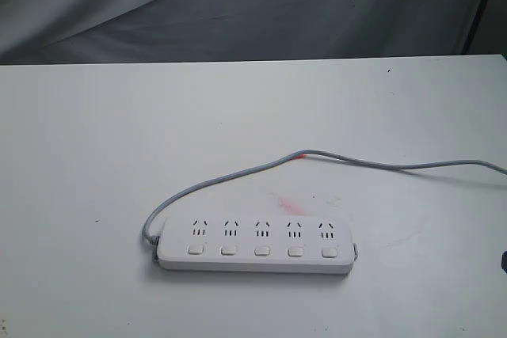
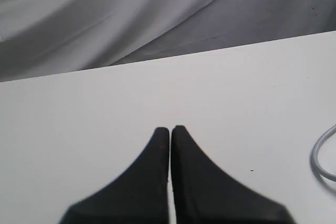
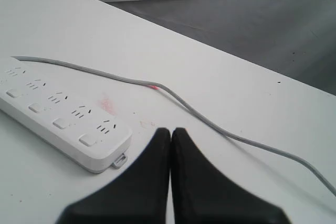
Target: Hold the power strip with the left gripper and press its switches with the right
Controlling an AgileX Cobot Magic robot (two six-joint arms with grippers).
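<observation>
The white power strip (image 1: 257,244) lies flat on the white table (image 1: 95,156), its five outlets in a row with five white switches (image 1: 261,251) just below them. Its thin grey cord (image 1: 380,164) loops off the strip's left end and runs away to the right. In the right wrist view the power strip (image 3: 63,121) sits beside my right gripper (image 3: 171,130), which is shut and empty, apart from the strip's near end. My left gripper (image 2: 170,129) is shut over bare table, with only a bend of the cord (image 2: 321,156) nearby. Neither gripper shows in the exterior view.
A faint red smear (image 1: 297,202) marks the table just behind the strip. Grey draped cloth (image 1: 238,5) hangs beyond the table's far edge. A dark stand leg (image 1: 479,5) rises at the back right. A small dark shape (image 1: 504,260) pokes in at the right edge.
</observation>
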